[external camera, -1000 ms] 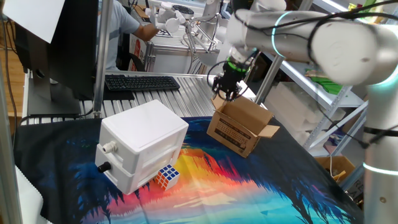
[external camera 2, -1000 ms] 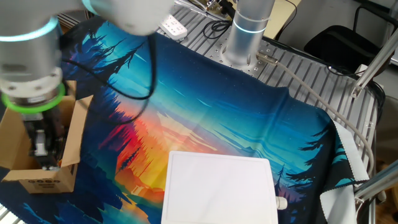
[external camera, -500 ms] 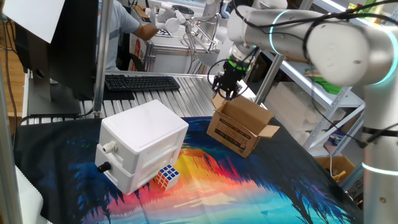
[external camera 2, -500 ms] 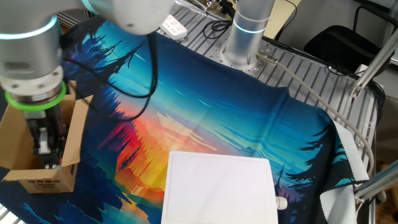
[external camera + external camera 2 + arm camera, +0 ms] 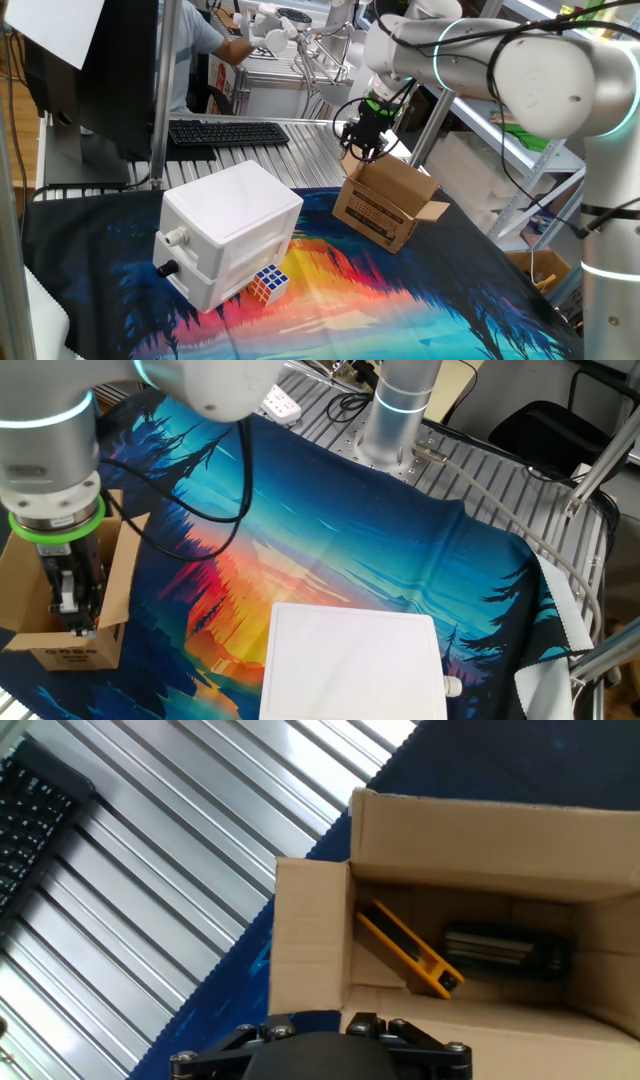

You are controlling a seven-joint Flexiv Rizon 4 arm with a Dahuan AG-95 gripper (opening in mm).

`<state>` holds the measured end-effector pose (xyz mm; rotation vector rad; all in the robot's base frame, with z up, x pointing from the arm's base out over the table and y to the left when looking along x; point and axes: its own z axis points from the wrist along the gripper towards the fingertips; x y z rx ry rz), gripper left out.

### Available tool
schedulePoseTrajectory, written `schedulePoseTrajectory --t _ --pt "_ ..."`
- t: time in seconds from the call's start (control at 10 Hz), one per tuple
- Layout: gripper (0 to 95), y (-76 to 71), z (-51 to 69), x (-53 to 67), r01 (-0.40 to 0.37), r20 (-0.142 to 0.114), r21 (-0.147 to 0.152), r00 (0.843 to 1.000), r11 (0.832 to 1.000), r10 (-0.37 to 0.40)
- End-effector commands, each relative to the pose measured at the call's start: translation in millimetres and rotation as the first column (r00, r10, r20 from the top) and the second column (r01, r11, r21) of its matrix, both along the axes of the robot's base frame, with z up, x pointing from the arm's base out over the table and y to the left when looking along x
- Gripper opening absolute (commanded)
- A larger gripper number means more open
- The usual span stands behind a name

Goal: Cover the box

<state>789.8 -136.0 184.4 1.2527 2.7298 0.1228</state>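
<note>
Over the last second nothing shifts: the gripper [image 5: 363,150] hovers at the far flap of the box [image 5: 385,205]. Its jaws are partly open. The box stands open, so covering remains undone.

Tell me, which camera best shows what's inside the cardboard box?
The hand view: it looks straight into the open box, showing a yellow tool and a dark object. One fixed view shows only its printed outside; in the other, the arm hides the inside.
</note>
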Motion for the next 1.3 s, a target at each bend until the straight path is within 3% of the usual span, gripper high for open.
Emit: schedulePoseTrajectory --t 0.1,0.4,0.5,0.9,1.0,1.3 --pt "38.0 -0.3 0.8 -1.5 0.01 -0.018 0.013 1.0 1.0 -0.01" --pt "38.0 -0.1 -1.7 -1.5 0.013 -0.016 0.007 1.0 1.0 -0.013" --pt "57.0 0.7 -2.7 -1.3 0.019 -0.014 0.007 1.0 1.0 -0.019" --pt "57.0 4.5 -5.4 -0.7 0.035 -0.016 0.02 0.999 0.999 -0.034" --pt "38.0 8.7 -5.1 0.0 0.056 -0.025 0.025 0.998 0.998 -0.055" --pt "38.0 20.4 -6.5 1.8 0.117 -0.041 0.031 0.992 0.993 -0.116"
